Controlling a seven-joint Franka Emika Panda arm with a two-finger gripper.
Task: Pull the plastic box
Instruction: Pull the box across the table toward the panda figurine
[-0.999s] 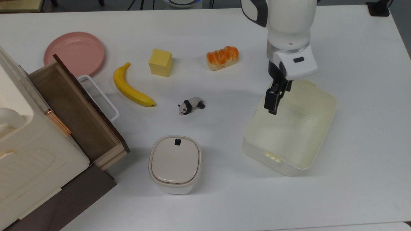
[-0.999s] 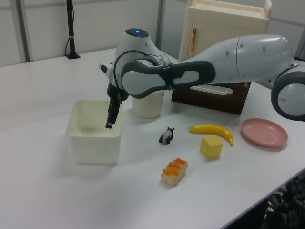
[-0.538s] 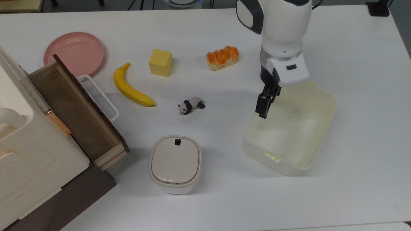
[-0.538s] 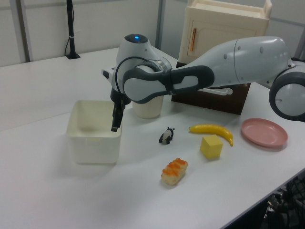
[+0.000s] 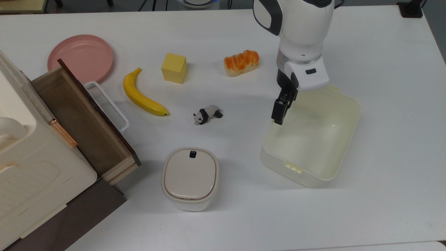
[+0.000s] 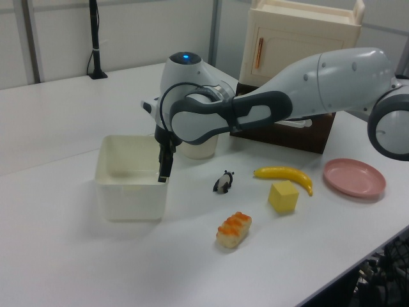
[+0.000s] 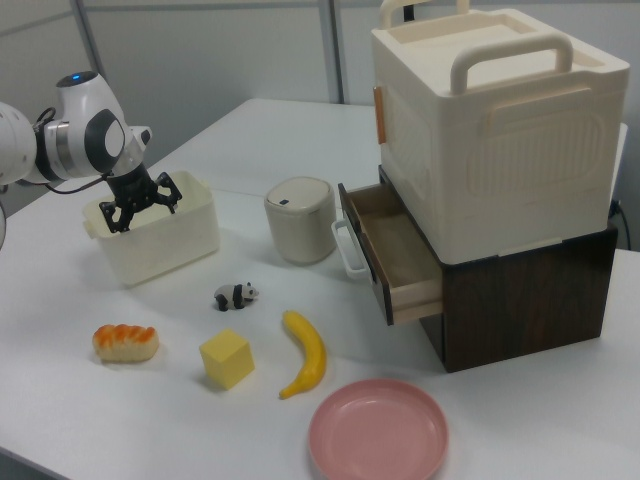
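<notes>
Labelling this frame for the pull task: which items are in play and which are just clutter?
In play:
plastic box
gripper, open, one finger inside the box wall

Clutter:
panda toy
banana
yellow cube
bread
pink plate
lidded white bin
open wooden drawer
big cream storage bin

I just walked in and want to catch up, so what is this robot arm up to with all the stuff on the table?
The arm is working on the plastic box, the open cream tub on the white table. Its claw is spread open, as the right view shows, and reaches down at the box's rim, on the side facing the toy panda. The box is empty. The banana, yellow cube, bread roll, pink plate and small lidded bin lie apart from the box.
</notes>
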